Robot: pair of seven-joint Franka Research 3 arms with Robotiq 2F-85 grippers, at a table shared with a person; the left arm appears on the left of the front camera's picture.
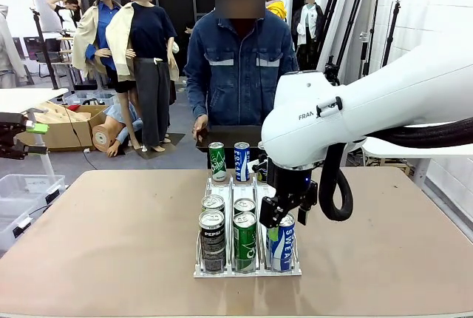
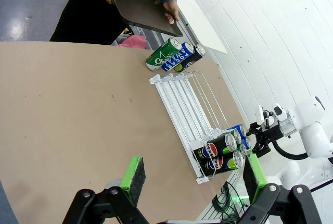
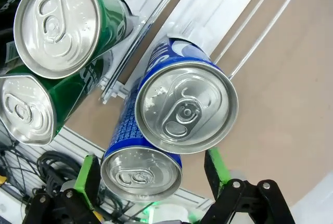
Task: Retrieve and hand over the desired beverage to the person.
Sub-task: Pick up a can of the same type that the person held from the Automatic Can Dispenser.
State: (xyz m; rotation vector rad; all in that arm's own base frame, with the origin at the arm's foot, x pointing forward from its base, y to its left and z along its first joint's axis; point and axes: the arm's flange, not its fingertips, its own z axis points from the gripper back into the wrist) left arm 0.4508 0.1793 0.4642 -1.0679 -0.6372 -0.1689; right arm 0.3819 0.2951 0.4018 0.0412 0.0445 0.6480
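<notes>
Your right hand (image 1: 287, 216) is open. Its green pads (image 3: 89, 174) are spread to either side of the top of a blue can (image 3: 140, 168) at the near end of the white wire rack (image 1: 247, 271), with a gap showing on both sides. A second blue can (image 3: 184, 107) stands just beside it in the same lane, and green cans (image 1: 244, 240) and a black Pepsi can (image 1: 212, 240) fill the neighbouring lanes. Your left hand (image 2: 193, 179) is open too, over bare tabletop (image 2: 78, 109), well apart from the rack. Across from you, the person (image 1: 236, 59) holds a dark tray (image 2: 140, 8) at the far edge, just beyond three upright cans (image 2: 174, 54).
</notes>
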